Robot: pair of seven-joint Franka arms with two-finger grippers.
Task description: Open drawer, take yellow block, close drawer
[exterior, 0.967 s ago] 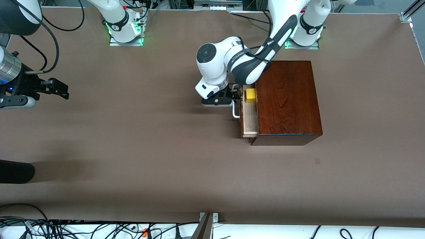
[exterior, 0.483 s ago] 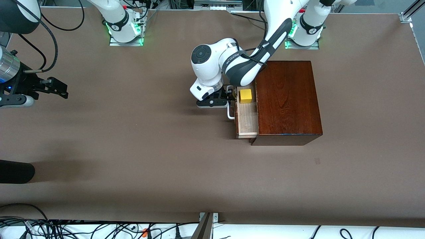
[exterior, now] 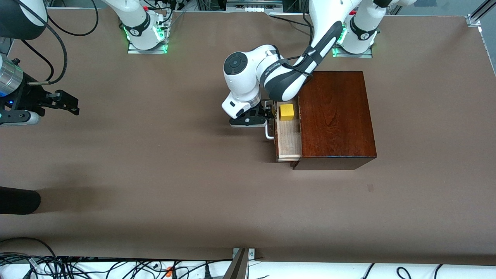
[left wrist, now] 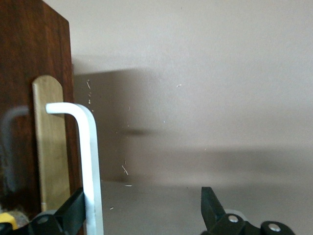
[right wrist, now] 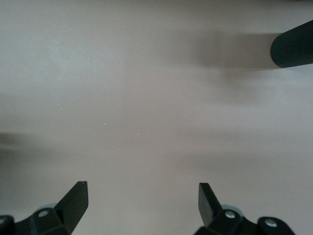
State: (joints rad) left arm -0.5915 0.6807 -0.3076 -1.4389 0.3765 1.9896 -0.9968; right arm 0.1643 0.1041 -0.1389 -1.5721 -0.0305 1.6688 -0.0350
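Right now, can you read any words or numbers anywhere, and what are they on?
None can be read.
Left arm: small dark lettering on its white shell, too small to read.
Wooden box, drawer, yellow block: no writing.
Left gripper and right gripper: no readable marks.

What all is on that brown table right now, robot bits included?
box: one, dark reddish-brown wood, toward the left arm's end of the table.
drawer: one, pale wood inside, pulled partly out of the box.
handle: one, white, on the drawer's front.
block: one, yellow, in the drawer, at its end farther from the front camera.
cables: many, black, along the table's near edge.
left pincer: one, black, open, one finger touching the handle.
right pincer: one, black, open, waiting over bare table at the right arm's end.
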